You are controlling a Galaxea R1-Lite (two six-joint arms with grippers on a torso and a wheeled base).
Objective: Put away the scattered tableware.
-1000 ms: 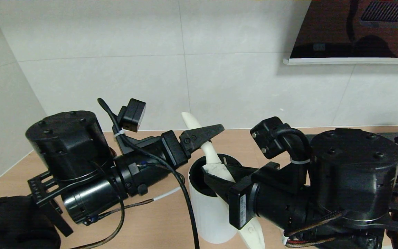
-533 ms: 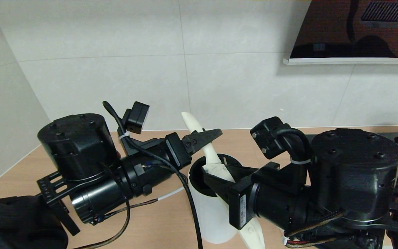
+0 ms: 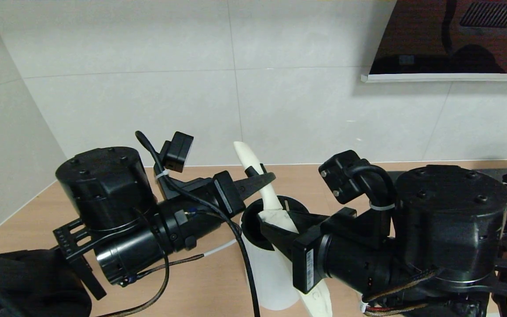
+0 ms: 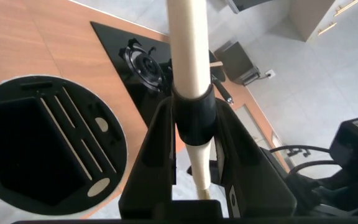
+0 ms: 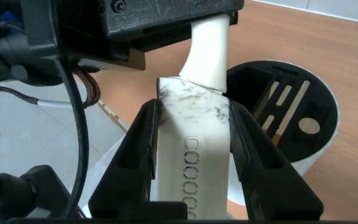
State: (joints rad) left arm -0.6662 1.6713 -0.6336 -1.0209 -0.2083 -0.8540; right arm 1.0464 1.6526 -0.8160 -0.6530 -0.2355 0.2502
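Slanting across the middle of the head view, the pale utensil (image 3: 247, 160) is held off the counter (image 3: 209, 281) by both arms at once. Its thin cream handle points up toward the tiled wall (image 3: 148, 88), and its broad end dips to the bottom edge of the frame. The left gripper (image 3: 264, 178) comes in from the left and is clamped round the handle. In the left wrist view its two black fingers (image 4: 160, 140) press close on either side of the shaft (image 4: 188, 50). The right gripper (image 3: 282, 220), reaching in from the lower right, has its fingers closed flat against the wide, grey-smudged part (image 5: 194, 155) — the flat faces sit snug between them.

Just under the crossing stands the holder (image 3: 271, 273), a white cylinder with a black slotted insert. It sits at lower centre of the frame, its mouth partly hidden behind the utensil and the right gripper. The slots show plainly in both wrist views (image 4: 122, 144) (image 5: 309, 163).

Farther along the counter lies a black gas hob (image 4: 145, 59) — and a dark hood (image 3: 447, 39) hangs at the upper right of the head view.
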